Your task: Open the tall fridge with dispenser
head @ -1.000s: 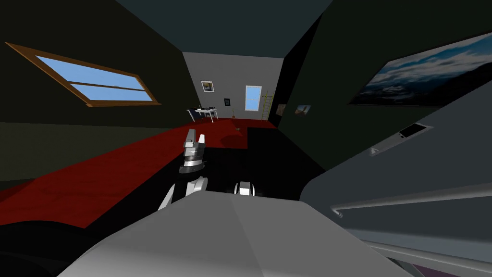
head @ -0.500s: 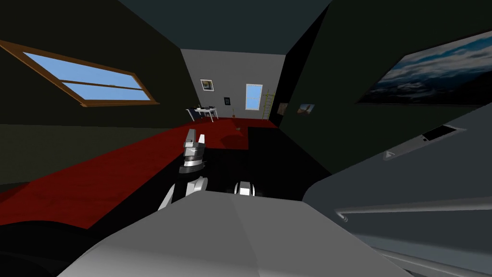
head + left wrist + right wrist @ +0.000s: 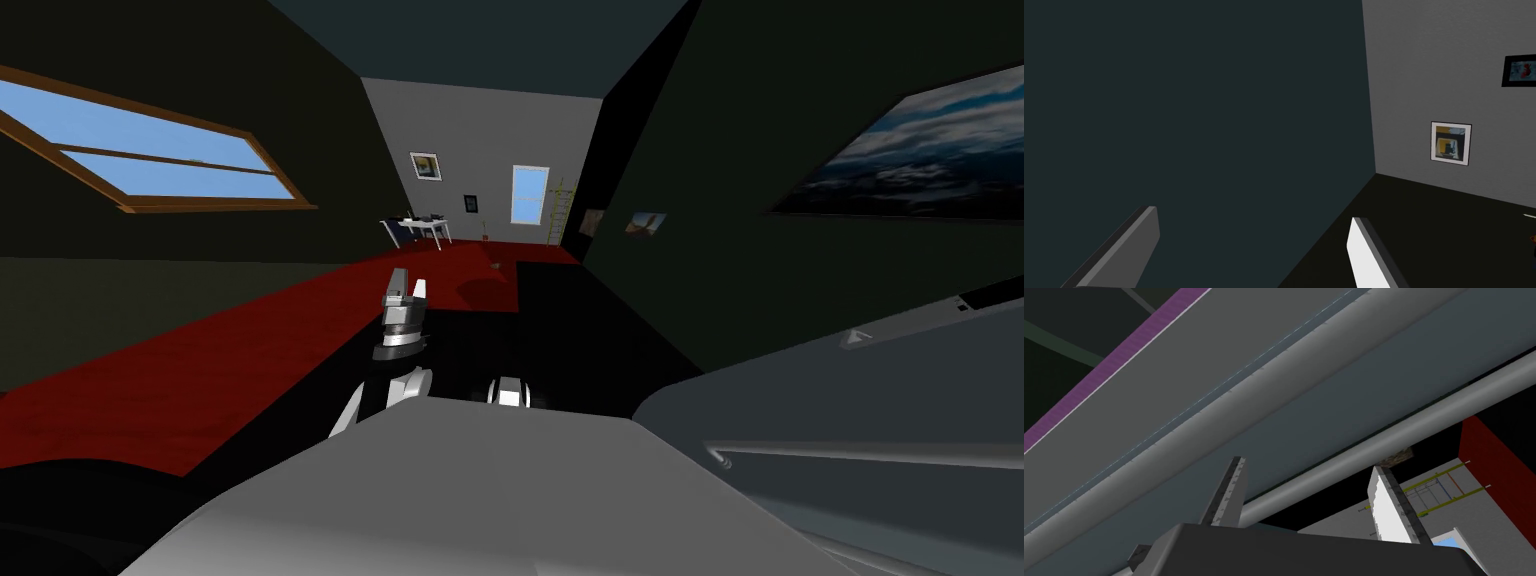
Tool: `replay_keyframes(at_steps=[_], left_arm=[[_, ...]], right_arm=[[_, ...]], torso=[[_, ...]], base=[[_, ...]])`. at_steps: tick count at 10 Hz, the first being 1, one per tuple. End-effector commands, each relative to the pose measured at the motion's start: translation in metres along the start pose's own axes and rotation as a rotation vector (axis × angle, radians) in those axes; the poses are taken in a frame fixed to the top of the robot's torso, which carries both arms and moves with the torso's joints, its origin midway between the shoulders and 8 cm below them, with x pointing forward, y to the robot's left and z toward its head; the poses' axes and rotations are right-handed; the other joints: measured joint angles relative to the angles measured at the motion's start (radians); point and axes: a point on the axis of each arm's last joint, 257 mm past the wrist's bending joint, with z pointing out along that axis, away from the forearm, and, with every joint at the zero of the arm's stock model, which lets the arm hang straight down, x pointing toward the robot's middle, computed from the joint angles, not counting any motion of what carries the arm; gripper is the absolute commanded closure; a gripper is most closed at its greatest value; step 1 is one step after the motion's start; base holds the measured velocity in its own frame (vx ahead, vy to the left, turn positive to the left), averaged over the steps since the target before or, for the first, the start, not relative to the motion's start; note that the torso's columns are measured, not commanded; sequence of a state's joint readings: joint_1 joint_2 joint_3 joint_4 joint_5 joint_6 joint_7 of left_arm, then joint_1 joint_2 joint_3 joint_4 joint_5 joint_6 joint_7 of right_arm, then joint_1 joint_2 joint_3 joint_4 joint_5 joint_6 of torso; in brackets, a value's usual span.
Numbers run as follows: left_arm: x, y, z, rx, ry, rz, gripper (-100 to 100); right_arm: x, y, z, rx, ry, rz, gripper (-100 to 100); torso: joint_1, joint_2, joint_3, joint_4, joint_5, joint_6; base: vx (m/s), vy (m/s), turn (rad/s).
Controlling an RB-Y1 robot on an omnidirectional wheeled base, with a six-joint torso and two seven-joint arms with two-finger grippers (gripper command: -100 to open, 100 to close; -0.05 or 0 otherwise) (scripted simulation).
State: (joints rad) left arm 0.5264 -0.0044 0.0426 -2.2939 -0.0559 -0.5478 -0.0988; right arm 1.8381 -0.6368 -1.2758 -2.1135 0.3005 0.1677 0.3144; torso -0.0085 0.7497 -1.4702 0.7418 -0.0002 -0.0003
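- R gripper – jaws spread wide, grasping nothing; grey fridge handle crosses close beyond its tips
- L gripper – jaws apart, empty, held fwd

The fridge stands at our right, its handle just beyond our right gripper. Our left gripper points ahead; a table sits far beyond it.

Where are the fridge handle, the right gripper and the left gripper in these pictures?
fridge handle (image 3: 1399, 436), right wrist view, on the middle of the long grey bar.
right gripper (image 3: 1308, 464), right wrist view, midway between its open fingertips.
left gripper (image 3: 409, 280), head view, midway between its fingertips.
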Motion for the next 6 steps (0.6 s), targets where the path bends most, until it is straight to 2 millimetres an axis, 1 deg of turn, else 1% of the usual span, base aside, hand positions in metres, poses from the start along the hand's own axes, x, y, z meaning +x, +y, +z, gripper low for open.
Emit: replay_keyframes(at_steps=[1,3,6], left_arm=[[0.000,0.000,0.000,0.000,0.000,0.000,0],[0.000,0.000,0.000,0.000,0.000,0.000,0],[0.000,0.000,0.000,0.000,0.000,0.000,0]], right_arm=[[-0.018,-0.011,-0.003,0.003,-0.009,-0.001,-100],[-0.031,-0.015,-0.005,-0.002,-0.015,-0.002,-100],[-0.050,-0.019,-0.007,-0.013,-0.025,-0.004,-100]], torso=[[0.001,-0.002,-0.001,0.000,0.000,0.000],[0.007,-0.013,-0.007,-0.004,0.000,0.000],[0.010,-0.015,-0.009,-0.005,0.001,-0.001]], base=[[-0.047,-0.046,-0.027],[-0.010,-0.039,-0.035],[0.003,-0.021,-0.044]])
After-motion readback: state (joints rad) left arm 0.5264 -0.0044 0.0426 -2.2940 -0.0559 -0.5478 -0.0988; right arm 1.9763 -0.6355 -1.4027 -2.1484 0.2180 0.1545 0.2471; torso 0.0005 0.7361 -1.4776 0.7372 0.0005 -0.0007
